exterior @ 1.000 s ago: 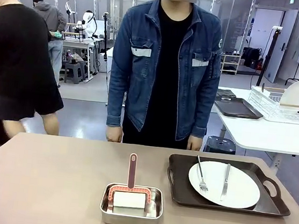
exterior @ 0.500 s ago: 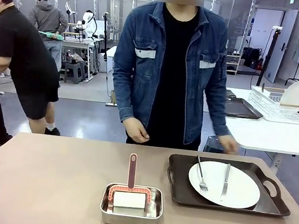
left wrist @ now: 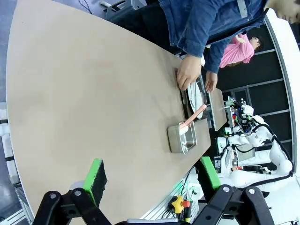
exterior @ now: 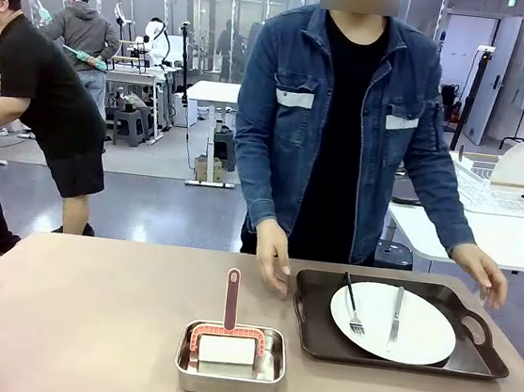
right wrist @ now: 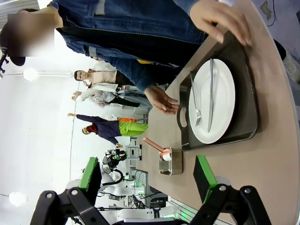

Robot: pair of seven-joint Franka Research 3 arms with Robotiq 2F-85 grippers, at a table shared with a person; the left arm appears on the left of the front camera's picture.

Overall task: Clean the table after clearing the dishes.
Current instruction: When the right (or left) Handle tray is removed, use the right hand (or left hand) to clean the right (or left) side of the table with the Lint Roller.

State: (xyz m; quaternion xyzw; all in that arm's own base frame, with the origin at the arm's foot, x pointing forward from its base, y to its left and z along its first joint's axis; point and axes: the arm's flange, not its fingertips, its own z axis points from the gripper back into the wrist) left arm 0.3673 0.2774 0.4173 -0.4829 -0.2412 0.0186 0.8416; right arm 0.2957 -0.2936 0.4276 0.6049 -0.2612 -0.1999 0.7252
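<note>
Plate (exterior: 421, 339) is sitting on the dark tray (exterior: 311, 327), toward the right end of the worktop (exterior: 68, 316) on the person's side. Fork (exterior: 352, 308) and knife (exterior: 395, 320) are lying loose on top of it. Judging the load: the plate is looking glazed, so likely hard, slick and breakable, and the cutlery would be sliding if the tray tips. The tray itself is looking stiff. Its cut-out handles at the two short ends are offering the best hold, carried level. One hand of the person (exterior: 273, 264) is resting just beside the tray's handle on the pan side. The other hand (exterior: 486, 274) is hovering near the far corner; contact is not clear. The steel pan (exterior: 226, 384) is sitting at mid worktop with a scrubber (exterior: 226, 349) in it, its pink handle standing upright and easy to pinch; probably light. Left gripper (left wrist: 153, 177) and right gripper (right wrist: 146, 176) are both standing wide with nothing between them, well back from everything. Hard to make out: whether the pan is holding water, what the scrubber's underside is like, and any dirt on the worktop, whose near edge is being cut off in the front view.
</note>
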